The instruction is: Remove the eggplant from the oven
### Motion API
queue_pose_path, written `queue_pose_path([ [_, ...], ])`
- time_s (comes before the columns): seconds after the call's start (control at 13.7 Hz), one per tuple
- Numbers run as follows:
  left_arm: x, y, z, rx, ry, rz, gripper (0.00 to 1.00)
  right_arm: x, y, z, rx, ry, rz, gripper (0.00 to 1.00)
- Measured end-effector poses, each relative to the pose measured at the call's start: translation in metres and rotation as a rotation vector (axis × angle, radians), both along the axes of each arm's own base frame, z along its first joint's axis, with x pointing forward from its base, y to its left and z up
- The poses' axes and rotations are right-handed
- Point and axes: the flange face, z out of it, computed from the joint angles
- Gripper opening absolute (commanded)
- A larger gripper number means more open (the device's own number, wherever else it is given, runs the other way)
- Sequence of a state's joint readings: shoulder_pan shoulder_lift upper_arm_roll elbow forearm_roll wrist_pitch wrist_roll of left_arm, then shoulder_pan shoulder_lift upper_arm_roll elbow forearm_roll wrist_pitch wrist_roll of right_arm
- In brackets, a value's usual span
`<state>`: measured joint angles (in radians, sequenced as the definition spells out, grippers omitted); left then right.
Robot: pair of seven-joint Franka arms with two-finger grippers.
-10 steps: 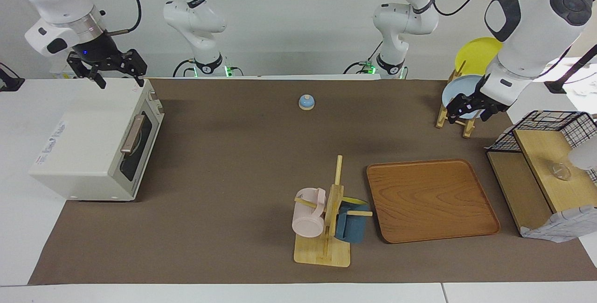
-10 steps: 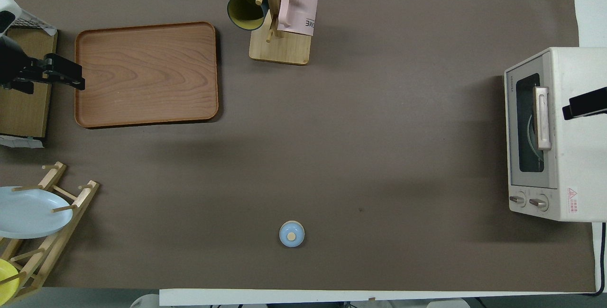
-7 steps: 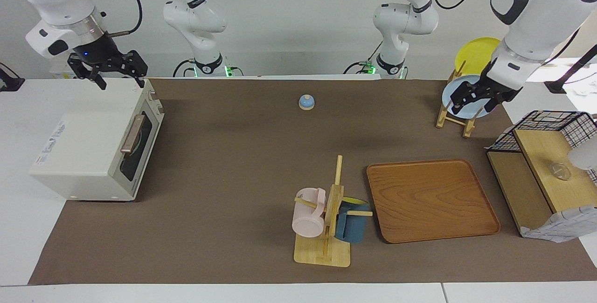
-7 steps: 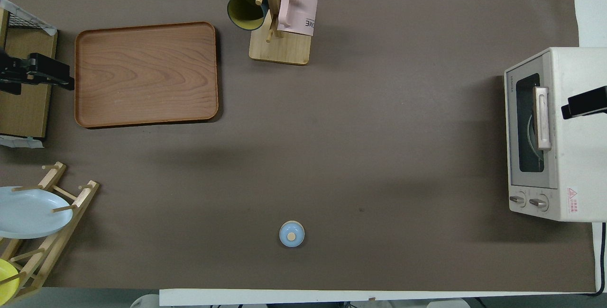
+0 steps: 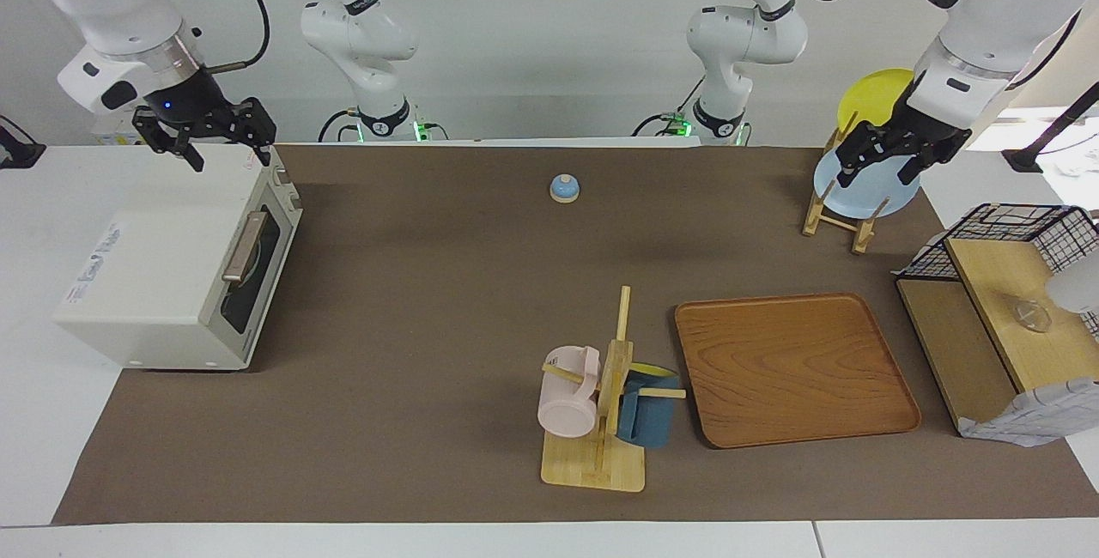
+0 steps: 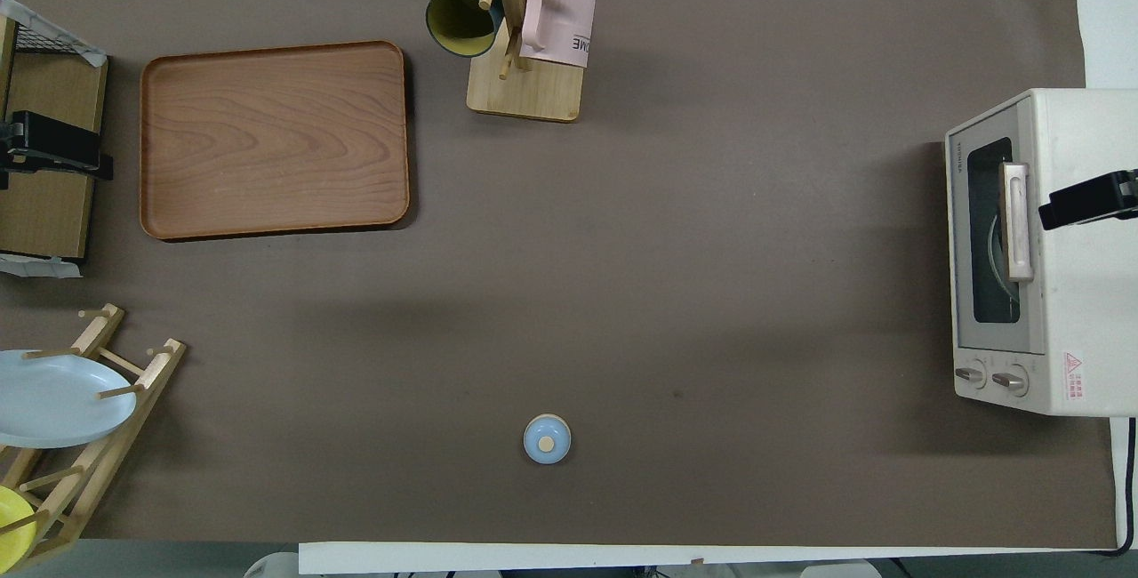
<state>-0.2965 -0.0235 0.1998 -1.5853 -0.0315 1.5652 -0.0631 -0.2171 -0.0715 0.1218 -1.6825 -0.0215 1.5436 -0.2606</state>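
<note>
We log a boxy cream-white toaster oven (image 5: 176, 270) at the right arm's end of the bench, door shut; the eggplant we cannot see. Right claw (image 5: 225, 148), fingers spread and empty, hangs over the oven's top. Left claw (image 5: 884, 165), fingers spread and empty, hangs over the wooden crate.

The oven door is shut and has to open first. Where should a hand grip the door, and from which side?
Grip the tan bar handle on the oven door. It stands off the glass and runs along the door's top edge, so probably come from above, in front of the door, fingers straddling the bar across its width. The right hand hangs over the oven.
</note>
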Motion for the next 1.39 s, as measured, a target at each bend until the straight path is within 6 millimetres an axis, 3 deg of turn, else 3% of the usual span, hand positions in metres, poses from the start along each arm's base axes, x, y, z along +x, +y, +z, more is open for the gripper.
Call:
queue_pose_path([
  [0.44, 0.000, 0.000, -0.001, 0.000, 0.002, 0.000, 1.00, 0.015, -0.030, -0.114, -0.109, 0.043, 0.042, 0.00],
  [0.58, 0.000, 0.000, -0.001, 0.000, 0.002, 0.000, 1.00, 0.021, -0.033, -0.136, -0.120, 0.072, 0.045, 0.00],
  [0.73, 0.000, 0.000, -0.001, 0.000, 0.002, 0.000, 1.00, 0.022, -0.029, -0.137, -0.127, 0.073, 0.025, 0.00],
  [0.88, 0.000, 0.000, -0.001, 0.000, 0.002, 0.000, 1.00, 0.024, -0.011, -0.141, -0.134, 0.072, 0.003, 0.00],
  [1.02, 0.000, 0.000, -0.001, 0.000, 0.002, 0.000, 1.00, 0.030, 0.035, -0.160, -0.139, 0.065, -0.015, 0.00],
  [1.17, 0.000, 0.000, -0.001, 0.000, 0.002, 0.000, 1.00, 0.045, 0.086, -0.208, -0.132, 0.027, -0.021, 0.00],
  [1.39, 0.000, 0.000, -0.001, 0.000, 0.002, 0.000, 1.00, 0.062, 0.107, -0.286, -0.105, 0.039, -0.041, 0.00],
])
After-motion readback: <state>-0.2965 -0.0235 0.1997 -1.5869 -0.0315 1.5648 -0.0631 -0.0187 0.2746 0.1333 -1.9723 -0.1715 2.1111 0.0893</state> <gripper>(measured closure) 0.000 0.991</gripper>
